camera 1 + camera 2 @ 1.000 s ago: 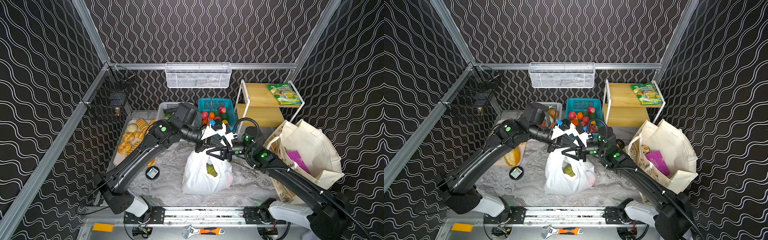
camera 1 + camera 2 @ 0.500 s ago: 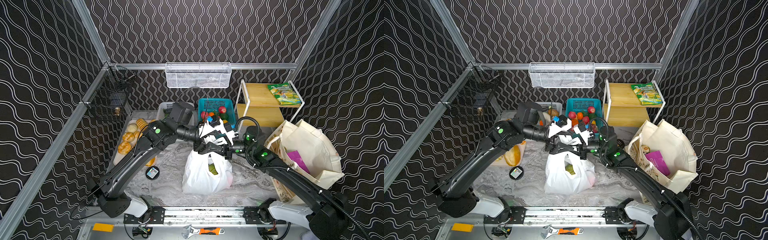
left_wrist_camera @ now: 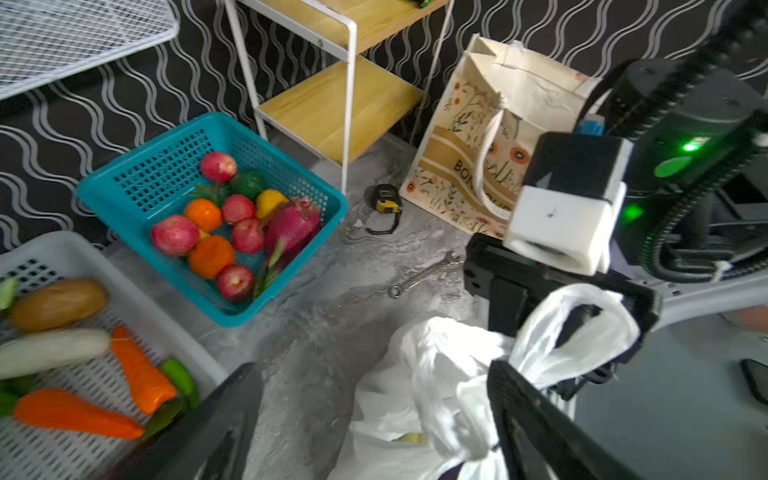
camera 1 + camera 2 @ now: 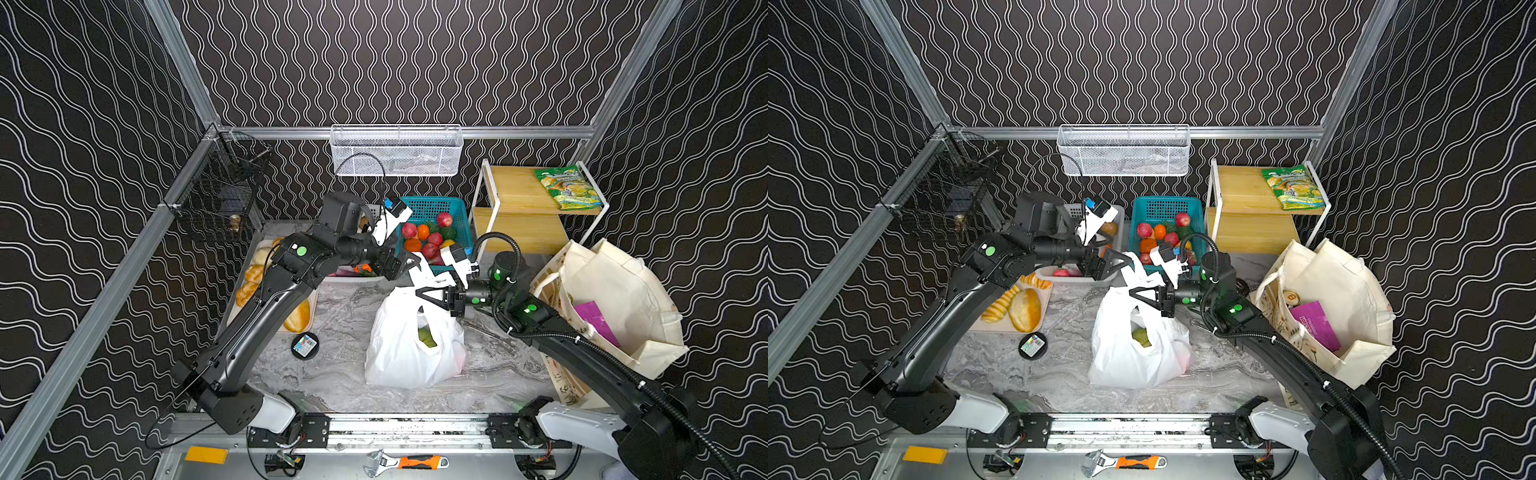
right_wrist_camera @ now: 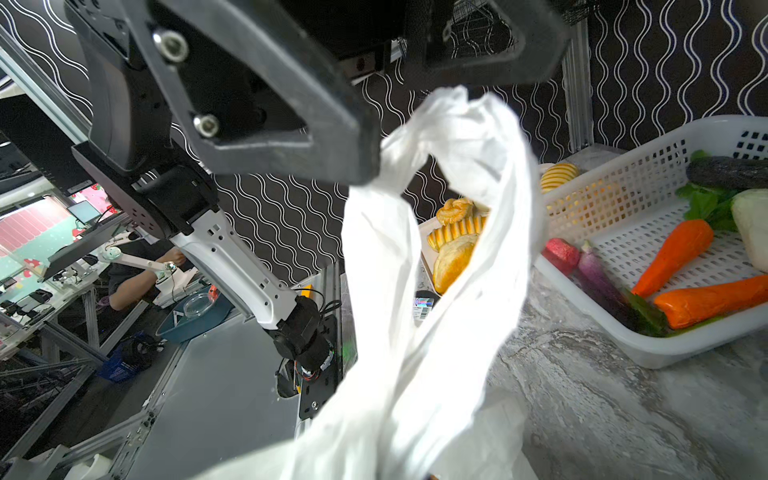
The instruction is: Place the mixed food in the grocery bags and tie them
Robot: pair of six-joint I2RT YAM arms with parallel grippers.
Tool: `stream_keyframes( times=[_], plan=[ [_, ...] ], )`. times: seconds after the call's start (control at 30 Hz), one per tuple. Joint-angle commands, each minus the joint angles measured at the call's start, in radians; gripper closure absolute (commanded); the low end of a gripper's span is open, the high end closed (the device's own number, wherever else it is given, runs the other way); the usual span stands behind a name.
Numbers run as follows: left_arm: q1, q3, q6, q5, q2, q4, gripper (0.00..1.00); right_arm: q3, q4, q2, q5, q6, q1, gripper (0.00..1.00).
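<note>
Loaded plastic bag (image 4: 411,353) sits mid-counter (image 4: 340,374), untied. Right tool (image 4: 422,294) is clamped on a handle (image 5: 457,137), left tool (image 4: 409,266) gapes open beside it. Tote (image 4: 615,299) has a purple packet (image 4: 594,316) – aubergine (image 5: 594,270) waits in the far basket (image 5: 623,345).

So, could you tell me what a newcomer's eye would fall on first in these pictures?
The white plastic carrier bag stands in the middle, one handle pinched by the shut right gripper, with the open left gripper just beside it. Behind it sits a teal basket of bright toy fruit, and on the right a cream canvas tote holds a purple packet.
</note>
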Motion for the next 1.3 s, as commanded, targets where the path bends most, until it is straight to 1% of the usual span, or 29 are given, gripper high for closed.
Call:
stream_keyframes(
  times=[0.0,0.1,0.13,0.2,0.23,0.27,0.33,0.5,0.53,0.57,0.63,0.77,0.83,0.87,0.9,1.0,1.07,1.17,1.27],
  plan=[
    [0.008,0.006,-0.091,0.145,0.013,0.062,0.28,-0.003,0.013,-0.01,-0.007,-0.017,-0.001,0.91],
    [0.012,0.001,-0.097,0.156,0.024,0.07,0.46,-0.005,0.012,-0.012,-0.007,-0.017,-0.001,0.9],
    [0.013,0.001,-0.098,0.159,0.027,0.066,0.55,-0.005,0.01,-0.014,-0.006,-0.017,-0.001,0.9],
    [0.012,0.003,-0.095,0.17,0.032,0.061,0.77,-0.005,0.008,-0.016,-0.002,-0.017,-0.002,0.9],
    [0.013,0.005,-0.092,0.169,0.033,0.054,0.92,-0.005,0.007,-0.019,0.008,-0.011,-0.001,0.9],
    [0.014,0.005,-0.09,0.162,0.028,0.05,1.0,-0.004,0.008,-0.02,0.016,-0.003,-0.004,0.9],
    [0.014,-0.013,-0.088,0.141,0.014,0.056,1.0,-0.008,0.035,-0.022,0.017,0.043,-0.015,0.9],
    [0.014,-0.114,-0.108,0.065,-0.047,0.103,1.0,-0.011,0.123,0.01,0.002,0.231,-0.087,0.88],
    [0.014,-0.138,-0.115,0.05,-0.061,0.114,1.0,-0.014,0.152,0.021,-0.012,0.275,-0.09,0.87],
    [0.015,-0.161,-0.123,0.036,-0.074,0.124,1.0,-0.022,0.186,0.03,-0.023,0.318,-0.13,0.86],
    [0.015,-0.197,-0.134,0.013,-0.096,0.14,1.0,-0.046,0.257,0.041,-0.031,0.391,-0.15,0.85],
    [0.014,-0.254,-0.15,-0.002,-0.124,0.167,1.0,-0.08,0.351,0.055,-0.034,0.476,-0.171,0.86],
    [0.014,-0.26,-0.151,0.012,-0.122,0.163,1.0,-0.082,0.363,0.06,-0.03,0.495,-0.174,0.91],
    [0.014,-0.264,-0.15,0.037,-0.123,0.171,1.0,-0.076,0.351,0.065,-0.031,0.494,-0.174,0.93],
    [0.014,-0.268,-0.151,0.07,-0.125,0.183,1.0,-0.069,0.326,0.067,-0.025,0.483,-0.174,0.95],
    [0.012,-0.312,-0.185,0.216,-0.141,0.275,1.0,-0.032,0.177,0.061,0.047,0.403,-0.174,1.0],
    [0.004,-0.346,-0.197,0.282,-0.156,0.311,1.0,-0.015,0.113,0.054,0.1,0.381,-0.174,1.0],
    [-0.027,-0.383,-0.19,0.298,-0.167,0.321,1.0,-0.008,0.085,0.045,0.15,0.393,-0.174,1.0],
    [-0.074,-0.39,-0.171,0.277,-0.154,0.284,1.0,-0.014,0.111,0.044,0.159,0.427,-0.174,1.0]
  ],
)
